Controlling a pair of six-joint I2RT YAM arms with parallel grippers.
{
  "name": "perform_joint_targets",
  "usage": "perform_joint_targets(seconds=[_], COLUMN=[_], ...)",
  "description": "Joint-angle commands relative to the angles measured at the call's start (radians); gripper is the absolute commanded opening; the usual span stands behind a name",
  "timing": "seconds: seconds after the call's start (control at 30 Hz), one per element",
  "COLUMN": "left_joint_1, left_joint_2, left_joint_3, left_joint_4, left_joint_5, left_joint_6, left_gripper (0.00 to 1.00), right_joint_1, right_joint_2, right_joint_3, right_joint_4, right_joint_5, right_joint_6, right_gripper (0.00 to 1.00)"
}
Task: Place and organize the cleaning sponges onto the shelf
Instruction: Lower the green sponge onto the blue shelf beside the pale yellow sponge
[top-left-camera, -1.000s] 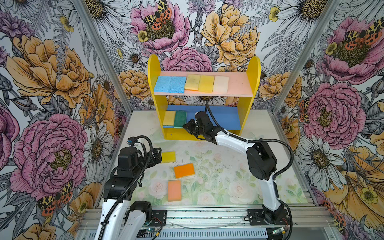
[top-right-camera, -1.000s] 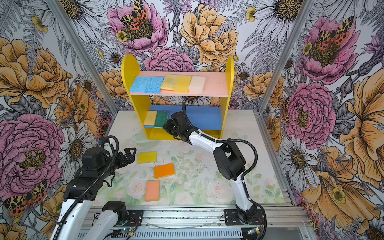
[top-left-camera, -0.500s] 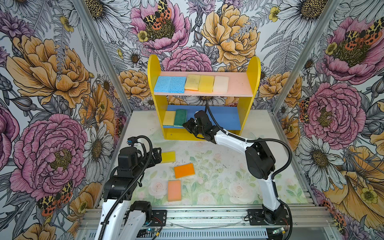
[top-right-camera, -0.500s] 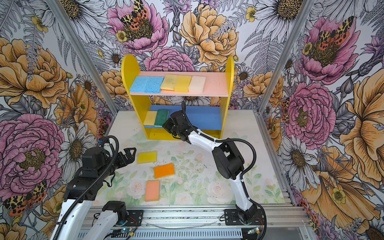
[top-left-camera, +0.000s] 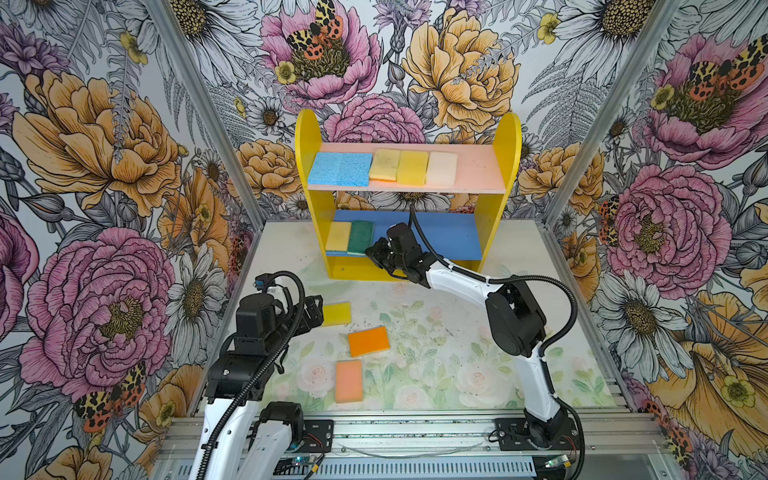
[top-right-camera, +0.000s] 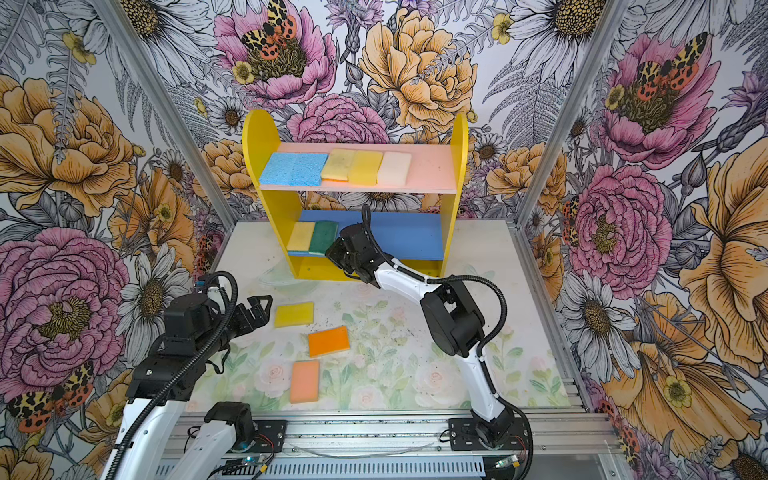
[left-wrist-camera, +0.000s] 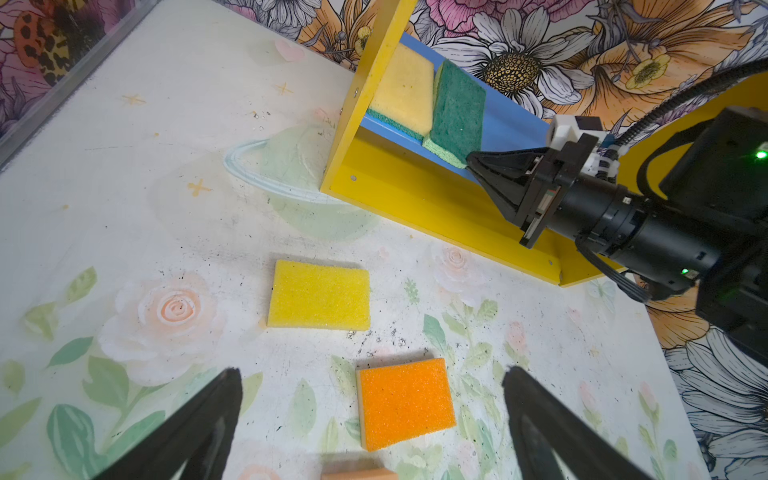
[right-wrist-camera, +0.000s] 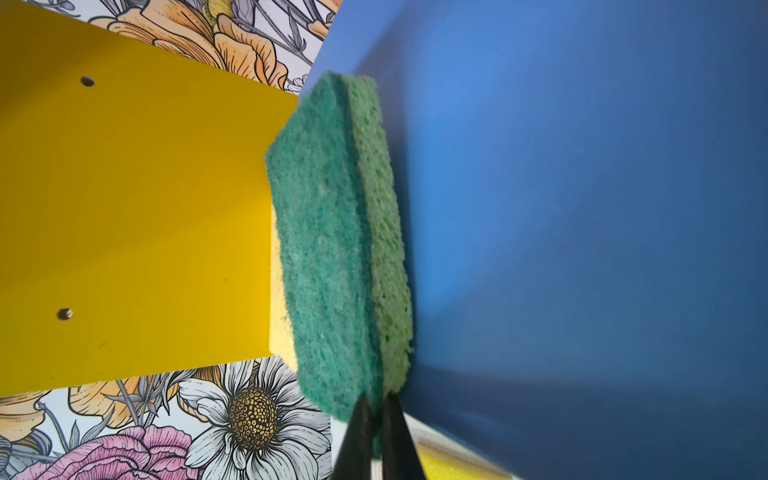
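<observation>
The shelf (top-left-camera: 305, 137) stands at the back. Its pink upper board carries two light blue sponges (top-left-camera: 340, 168), two yellow ones (top-left-camera: 412, 167) and a cream one (top-left-camera: 441, 168). On the blue lower board (right-wrist-camera: 582, 208) a yellow sponge (top-left-camera: 338, 236) lies beside the dark green sponge (top-left-camera: 360, 237) (right-wrist-camera: 332, 232). My right gripper (top-left-camera: 372, 253) (right-wrist-camera: 375, 405) is shut on the green sponge's near corner. My left gripper (top-left-camera: 316, 309) (left-wrist-camera: 372, 374) hangs open over the table, next to a yellow sponge (top-left-camera: 337, 313) (left-wrist-camera: 319, 296). An orange sponge (top-left-camera: 368, 340) (left-wrist-camera: 405, 403) and a peach sponge (top-left-camera: 348, 380) lie nearer the front.
The right half of the blue lower board (top-left-camera: 449, 239) and the right end of the pink board (top-left-camera: 478, 170) are bare. Flowered walls close in the table on three sides. A metal rail (top-left-camera: 415, 428) runs along the front edge.
</observation>
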Motion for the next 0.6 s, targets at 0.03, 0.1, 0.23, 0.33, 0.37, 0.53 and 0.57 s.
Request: perform_joint_targets(seconds=[0.03, 0.1, 0.23, 0.33, 0.37, 0.53, 0.57], left_joint_1=[0.007, 0.007, 0.006, 0.006, 0.007, 0.006, 0.006], left_joint_2=[-0.002, -0.001, -0.001, -0.003, -0.003, -0.002, -0.003], left_joint_3=[-0.004, -0.004, -0.004, -0.004, -0.003, -0.005, -0.006], left_joint_4=[0.014, 0.014, 0.014, 0.014, 0.014, 0.014, 0.014], left_joint_5=[-0.003, -0.003, -0.003, -0.002, -0.004, -0.005, -0.005], left_joint_6=[0.019, 0.019, 0.019, 0.019, 0.018, 0.018, 0.019], left_gripper=[0.99, 0.99, 0.99, 0.99, 0.99, 0.99, 0.99], right_joint_1=[-0.009, -0.009, -0.01, -0.015, -0.017, -0.024, -0.026], right_joint_2=[0.02, 0.019, 0.004, -0.008, -0.012, -0.017, -0.016], right_joint_3=[0.029, 0.027, 0.005, -0.015, -0.021, -0.033, -0.035], right_joint_4=[0.022, 0.024, 0.039, 0.051, 0.053, 0.074, 0.086], right_joint_5=[0.017, 0.016, 0.021, 0.026, 0.028, 0.023, 0.021], right_joint_6=[0.0, 0.0, 0.0, 0.001, 0.002, 0.007, 0.01], right_gripper=[0.13, 0.22, 0.32, 0.33, 0.33, 0.39, 0.42])
